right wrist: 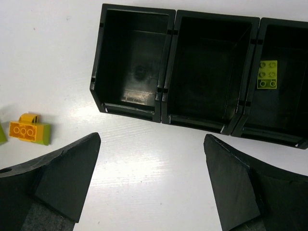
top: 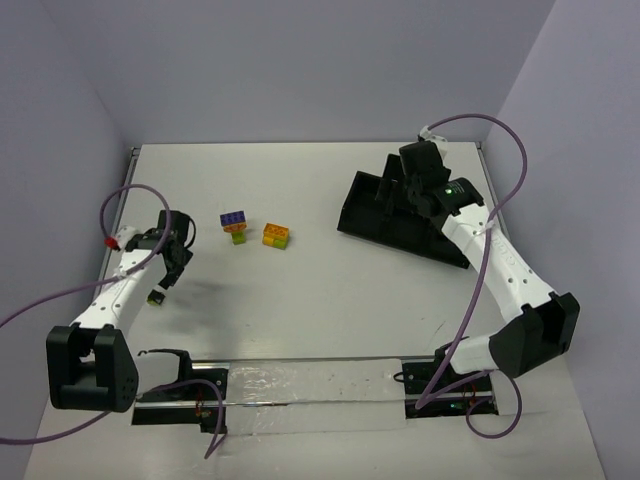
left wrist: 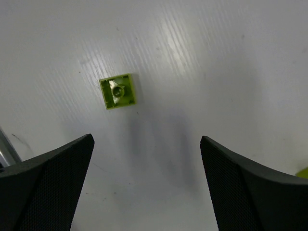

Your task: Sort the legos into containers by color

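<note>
A lime green lego (left wrist: 118,91) lies upside down on the white table, ahead of my left gripper (left wrist: 147,140), which is open and empty above it; both show in the top view, the brick (top: 157,296) and the gripper (top: 168,268). A blue-purple lego stacked on a lime one (top: 236,225) and an orange-yellow lego (top: 276,236) lie mid-table. The black three-compartment tray (top: 370,222) stands at the right. My right gripper (top: 397,192) is open and empty, high by the tray (right wrist: 166,62). One lime lego (right wrist: 267,74) lies in the tray's right compartment; the other two compartments look bare.
The orange-yellow lego (right wrist: 28,131), joined to a lime piece, lies left of the tray in the right wrist view. Purple cables loop beside both arms. A metal rail (top: 300,385) runs along the table's near edge.
</note>
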